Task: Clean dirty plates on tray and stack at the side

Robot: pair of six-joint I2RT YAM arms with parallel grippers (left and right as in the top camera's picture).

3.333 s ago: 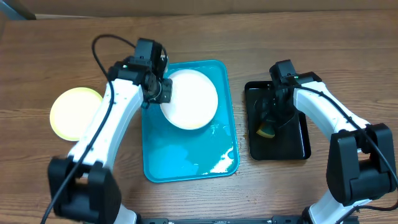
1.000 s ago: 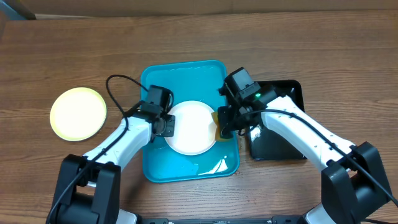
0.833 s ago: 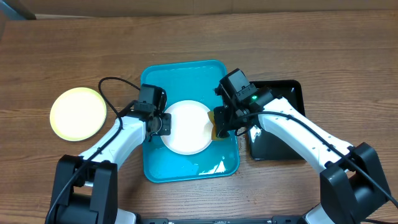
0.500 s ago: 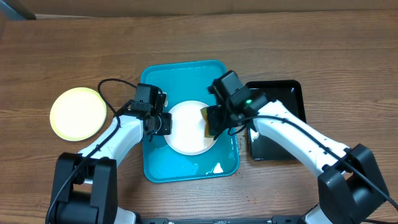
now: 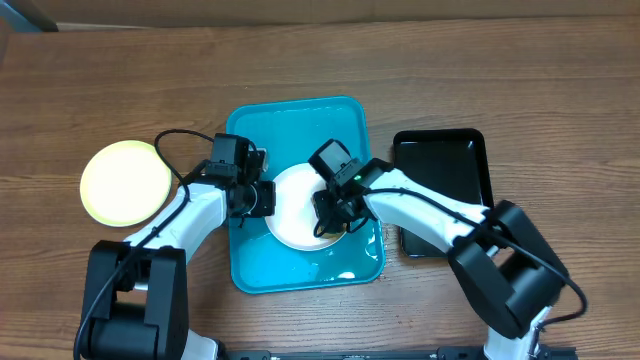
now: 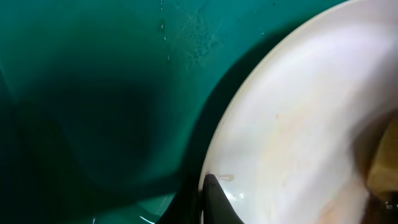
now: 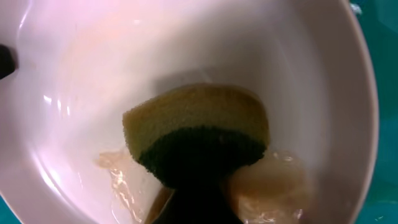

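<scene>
Two plates show. The one being worked is the white plate [image 5: 290, 217], lying flat mid-tray, clear of all four rims of the tray [image 5: 300, 125]. Step reads as scrubbing. To do it well I'd keep the sponge [image 7: 196, 127] flat under a light downward load, run small overlapping circles from centre to rim, and avoid shoving sideways hard enough to slide the plate out of its pinch. The left gripper [image 5: 262, 197] is pressed together on the plate's left rim, one fingertip [image 6: 212, 193] right at the edge. That's a thin bite, so treat it as an anchor only, no lifting. The right gripper [image 5: 330, 212] is clamped on the sponge, yellow foam with a dark green scourer layer; can't tell which face meets the plate. Plate surface is glossy and wet, with a pale tan film [image 7: 267, 180] beside the sponge and no distinct orange-red smear visible, so it's likely close to clean. Tray floor is wet, with a puddle [image 5: 350, 265] glaring near its near-right corner. The yellow-green plate [image 5: 125, 182] sits on the table [image 5: 560, 90] left of the tray, well apart, toward the table's left edge. The black tray [image 5: 445, 200] lies just beside the tray's right rim.
</scene>
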